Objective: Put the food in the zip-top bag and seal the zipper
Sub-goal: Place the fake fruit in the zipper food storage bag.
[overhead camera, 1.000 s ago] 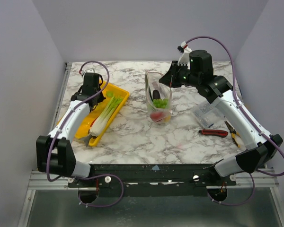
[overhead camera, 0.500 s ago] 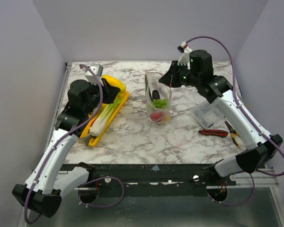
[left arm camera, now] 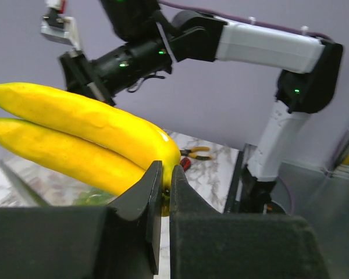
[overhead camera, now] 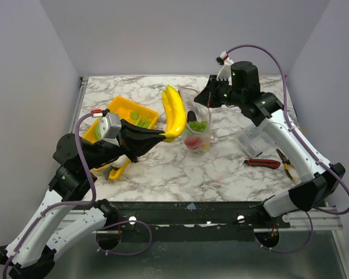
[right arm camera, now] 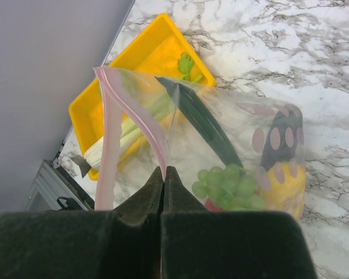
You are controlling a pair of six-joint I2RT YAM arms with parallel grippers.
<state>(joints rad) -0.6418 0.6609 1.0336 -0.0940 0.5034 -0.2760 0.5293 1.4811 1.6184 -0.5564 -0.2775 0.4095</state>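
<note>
- Your left gripper (left arm camera: 164,174) is clamped on the end of two yellow bananas (overhead camera: 174,110), held in the air mid-frame, just left of the bag.
- Your right gripper (right arm camera: 163,174) is pinched tight on the rim of the one zip-top bag (overhead camera: 196,131), whose pink zipper (right arm camera: 107,145) gapes apart.
- Inside the bag you have one green grape bunch (right arm camera: 230,186), two dark long pieces (right arm camera: 203,125) and one red piece (overhead camera: 192,142).
- One yellow tray (overhead camera: 128,106) sits on the bench at upper left.

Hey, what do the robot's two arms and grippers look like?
The left arm and right arm share white shells and black joints, each trailed by a purple cable. The left gripper and right gripper are black, with tapered fingers.
</note>
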